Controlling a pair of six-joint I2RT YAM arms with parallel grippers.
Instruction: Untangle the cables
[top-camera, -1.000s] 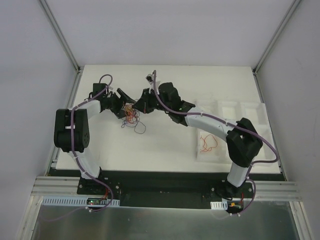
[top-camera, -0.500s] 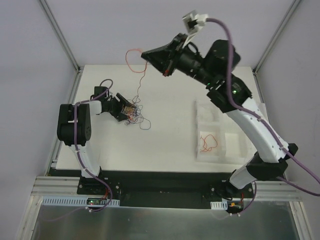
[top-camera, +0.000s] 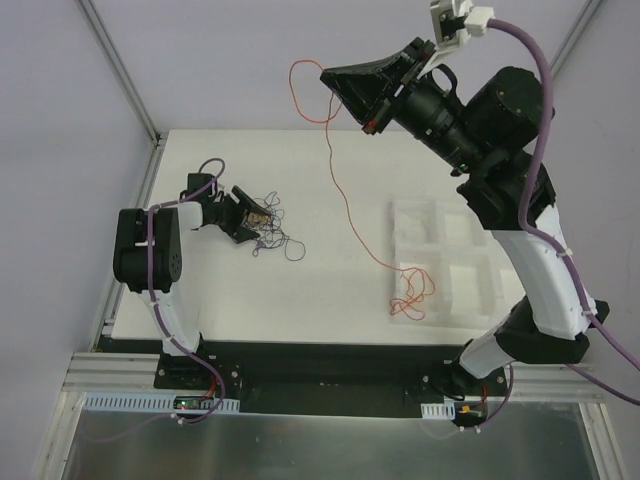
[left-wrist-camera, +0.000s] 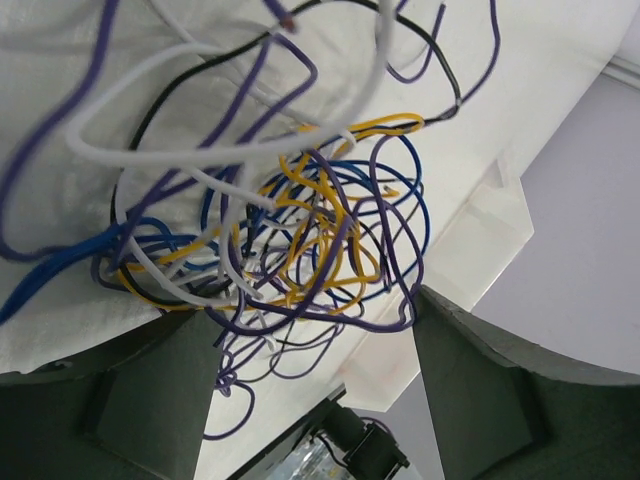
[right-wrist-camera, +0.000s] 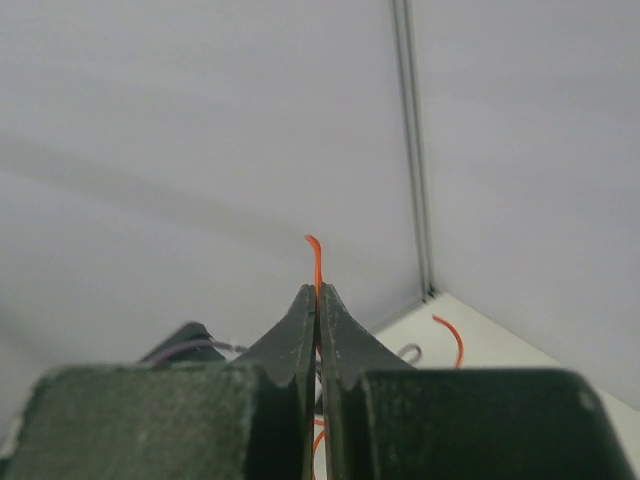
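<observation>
**Right arm.** The arm is raised high above the bench (top-camera: 330, 290). The right fingers (top-camera: 352, 86) are pressed together, pinching one orange wire (top-camera: 333, 165). In the right wrist view a short tip of the wire (right-wrist-camera: 317, 255) stands up from between the closed fingers (right-wrist-camera: 296, 325).

**Orange wire.** From the pinch it loops out to the left, then hangs down and slants right. Its lower end reaches the tray (top-camera: 450, 275), at an orange coil (top-camera: 412, 292) lying in the near left compartment.

**Left arm.** The arm is low, at the left of the bench. The left fingers (left-wrist-camera: 150, 390) are spread, one on each side of the tangle (left-wrist-camera: 300, 240). They are not pinching any strand.

**Tangle.** It rests on the bench (top-camera: 266, 232) just beside the left fingers, well apart from the tray. Purple, blue, yellow, white and black strands are interlaced, and loose loops spread towards the near side.
</observation>
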